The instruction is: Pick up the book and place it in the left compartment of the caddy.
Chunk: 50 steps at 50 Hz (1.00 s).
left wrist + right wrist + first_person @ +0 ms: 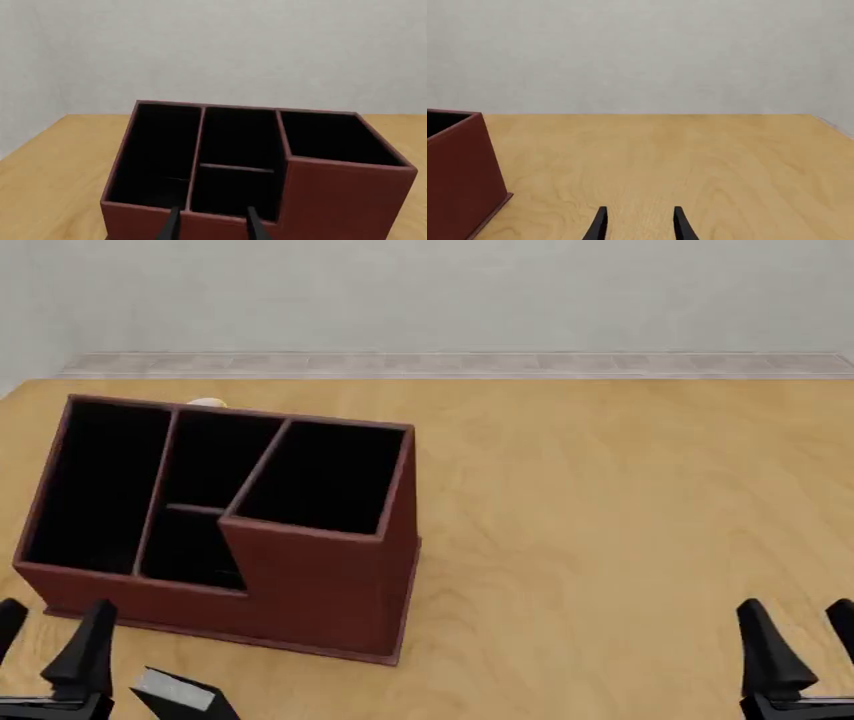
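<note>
The reddish-brown caddy [320, 590] stands on the left half of the table, its stepped front towards the arms. Its left compartment [87, 480] is a long black slot with nothing showing inside. The book [180, 692], black with a pale grey page edge, lies on the table in front of the caddy, partly cut off by the picture's lower edge. My left gripper [47, 640] is open just left of the book, holding nothing. In the left wrist view the caddy [333, 200] fills the scene beyond the open left gripper [212, 225]. My right gripper [805, 640] is open far to the right.
A small pale object [204, 401] peeks out behind the caddy's back wall. The wooden table [601, 500] stretches to a light wall. In the right wrist view only the caddy's tall corner [457, 170] shows beyond the right gripper [639, 224].
</note>
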Each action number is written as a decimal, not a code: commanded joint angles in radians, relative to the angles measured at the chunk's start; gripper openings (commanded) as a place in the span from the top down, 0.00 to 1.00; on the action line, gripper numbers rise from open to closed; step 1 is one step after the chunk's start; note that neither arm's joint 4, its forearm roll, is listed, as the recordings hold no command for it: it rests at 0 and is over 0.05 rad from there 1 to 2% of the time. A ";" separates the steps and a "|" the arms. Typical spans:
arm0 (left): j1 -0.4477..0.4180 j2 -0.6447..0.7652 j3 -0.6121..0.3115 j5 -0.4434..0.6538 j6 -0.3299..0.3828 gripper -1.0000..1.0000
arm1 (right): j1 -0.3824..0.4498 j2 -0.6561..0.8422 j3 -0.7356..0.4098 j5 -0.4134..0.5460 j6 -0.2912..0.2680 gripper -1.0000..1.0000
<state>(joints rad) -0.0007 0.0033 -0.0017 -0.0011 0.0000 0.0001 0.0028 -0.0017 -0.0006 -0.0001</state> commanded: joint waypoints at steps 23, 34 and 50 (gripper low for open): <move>-0.001 0.004 -0.002 0.003 -0.006 0.00 | 0.000 0.009 0.000 -0.008 0.000 0.00; -0.007 0.068 -0.271 0.389 -0.283 0.00 | 0.000 0.009 0.000 -0.008 0.000 0.00; -0.114 0.214 -0.607 0.792 -0.692 0.00 | 0.000 0.009 0.000 -0.008 0.000 0.00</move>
<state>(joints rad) -0.0535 0.1470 -0.4207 0.5544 -0.4534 -0.0001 0.0159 -0.0007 -0.0130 -0.0002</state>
